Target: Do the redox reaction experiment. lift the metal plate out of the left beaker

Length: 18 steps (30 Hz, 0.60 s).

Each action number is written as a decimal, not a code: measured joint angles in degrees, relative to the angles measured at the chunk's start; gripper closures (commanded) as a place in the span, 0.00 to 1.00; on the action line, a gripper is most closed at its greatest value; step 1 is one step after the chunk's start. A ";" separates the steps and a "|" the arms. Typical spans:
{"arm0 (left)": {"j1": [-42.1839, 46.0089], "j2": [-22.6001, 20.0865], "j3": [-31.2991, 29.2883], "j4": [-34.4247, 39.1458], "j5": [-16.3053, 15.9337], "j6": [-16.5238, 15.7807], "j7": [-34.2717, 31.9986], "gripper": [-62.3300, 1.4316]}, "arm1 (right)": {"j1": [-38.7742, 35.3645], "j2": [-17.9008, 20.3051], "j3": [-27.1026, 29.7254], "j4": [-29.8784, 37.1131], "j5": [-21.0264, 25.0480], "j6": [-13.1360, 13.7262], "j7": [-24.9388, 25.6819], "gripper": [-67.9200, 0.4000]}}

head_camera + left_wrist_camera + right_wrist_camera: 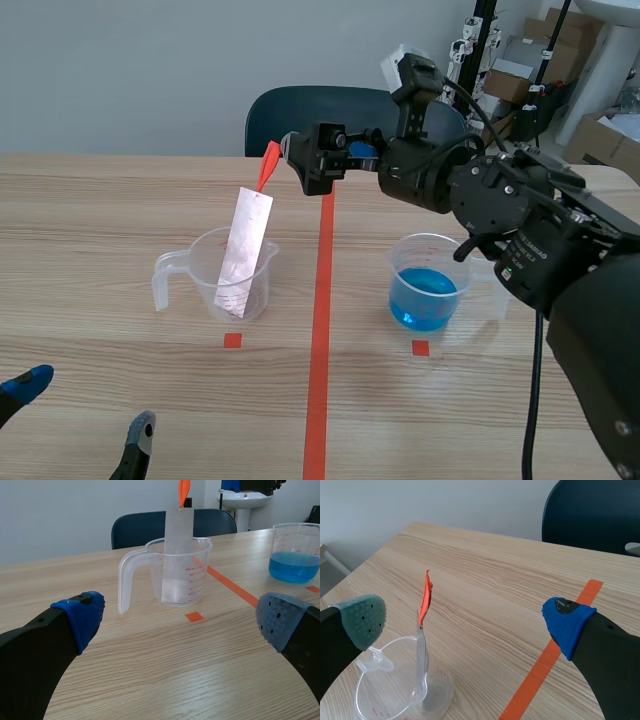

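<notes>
Your left gripper (pixel 82 408) sits low, jaws wide open and empty. The thin, dull grey metal plate (pixel 245 250) leans inside the clear plastic handled beaker (pixel 205 268), its orange-red tab (pixel 268 165) above the rim. Your right gripper (pixel 466 621) hovers at the tab, jaws wide open, holding nothing. The grasp seems next: close on the tab, then lift upward.

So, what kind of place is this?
Probably a robotics lab or workroom, not a home: a taped wooden table with a clear beaker and a beaker of blue liquid, cardboard boxes behind, and a washbasin.
</notes>
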 measured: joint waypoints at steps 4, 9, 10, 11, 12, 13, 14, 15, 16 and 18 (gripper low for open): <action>0.00 0.00 0.00 0.00 -1.92 0.00 0.00 0.00 | 1.03 -1.05 0.00 -1.99 -1.18 1.25 0.28 0.00; 0.00 -0.02 0.00 0.00 -3.13 0.00 0.00 0.00 | 3.02 -1.86 -0.02 -3.96 -1.29 1.27 0.24 0.00; 0.00 0.00 0.00 0.00 -2.80 0.00 0.00 0.00 | 3.52 -1.97 -0.02 -4.26 -1.29 1.29 0.22 0.00; 0.00 0.00 0.00 0.00 -2.80 0.00 0.00 0.00 | 4.02 -2.01 -0.02 -4.63 -1.27 1.31 0.22 0.00; -0.02 -0.02 0.00 0.00 -2.82 0.00 0.00 0.00 | 4.66 -2.10 -0.07 -5.03 -1.29 1.31 0.17 0.00; -0.02 -0.02 0.00 0.00 -2.95 0.00 0.00 0.00 | 5.25 -2.16 -0.15 -5.44 -1.29 1.51 0.20 0.00; 0.00 -0.02 0.00 0.00 -2.99 0.00 0.00 0.00 | 5.84 -2.16 -0.44 -5.86 -1.38 2.29 0.20 0.00; 0.00 -0.02 0.00 0.00 -2.93 0.00 0.00 0.00 | 6.38 -2.19 -0.85 -6.23 -1.79 2.75 0.26 0.00; 0.00 -0.02 0.00 0.00 -2.93 0.00 0.00 0.00 | 6.82 -2.36 -1.25 -6.60 -2.82 2.97 0.22 0.00; -0.02 -0.02 0.00 0.00 -2.93 0.00 0.00 0.00 | 7.48 -3.26 -1.86 -7.39 -3.85 2.93 0.20 0.00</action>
